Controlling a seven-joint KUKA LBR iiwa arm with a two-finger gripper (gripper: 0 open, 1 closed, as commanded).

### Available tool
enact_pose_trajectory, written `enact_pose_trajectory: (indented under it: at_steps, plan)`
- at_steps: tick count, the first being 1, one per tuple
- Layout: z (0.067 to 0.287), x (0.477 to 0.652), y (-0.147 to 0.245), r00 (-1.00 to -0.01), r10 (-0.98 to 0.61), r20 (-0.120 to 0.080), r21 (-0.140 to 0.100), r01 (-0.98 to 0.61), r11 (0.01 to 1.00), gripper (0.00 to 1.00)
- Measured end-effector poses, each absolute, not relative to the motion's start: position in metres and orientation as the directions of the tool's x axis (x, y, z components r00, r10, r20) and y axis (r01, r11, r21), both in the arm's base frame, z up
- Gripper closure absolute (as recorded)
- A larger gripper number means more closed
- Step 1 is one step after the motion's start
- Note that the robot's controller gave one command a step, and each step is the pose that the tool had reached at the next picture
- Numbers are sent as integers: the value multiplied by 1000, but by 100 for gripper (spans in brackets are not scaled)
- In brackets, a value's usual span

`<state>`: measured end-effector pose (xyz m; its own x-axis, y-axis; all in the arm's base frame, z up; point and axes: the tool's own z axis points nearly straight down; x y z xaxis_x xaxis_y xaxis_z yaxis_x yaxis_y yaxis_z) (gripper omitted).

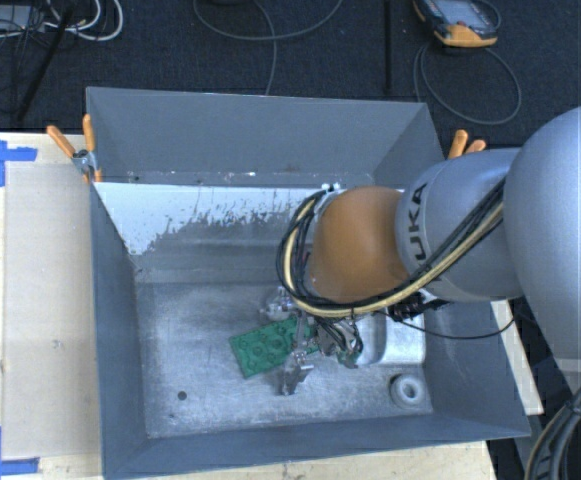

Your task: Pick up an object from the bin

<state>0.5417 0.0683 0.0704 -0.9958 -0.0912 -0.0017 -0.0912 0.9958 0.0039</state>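
Pincer (295, 372) low at the edge of a flat green plate (262, 348), grip state impossible to tell; lying flat, the plate may skid away.

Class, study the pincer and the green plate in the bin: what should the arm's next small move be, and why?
Probably nudge slightly towards the view's left, further over the green plate: the pincer sits low at the plate's right edge, and the plate lies flat on the bin floor, not visibly held.

Scuffed matt metal bin (185, 368); green studded plastic plate (263, 348)
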Motion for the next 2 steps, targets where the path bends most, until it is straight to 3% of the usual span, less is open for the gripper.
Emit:
enact_pose_trajectory:
  at_steps: [1, 2]
  plan:
    - [73, 541, 70, -996, -94, 2, 3, -94, 996, 100]
    - [72, 543, 69, -996, -92, -5, 2, -92, 996, 0]
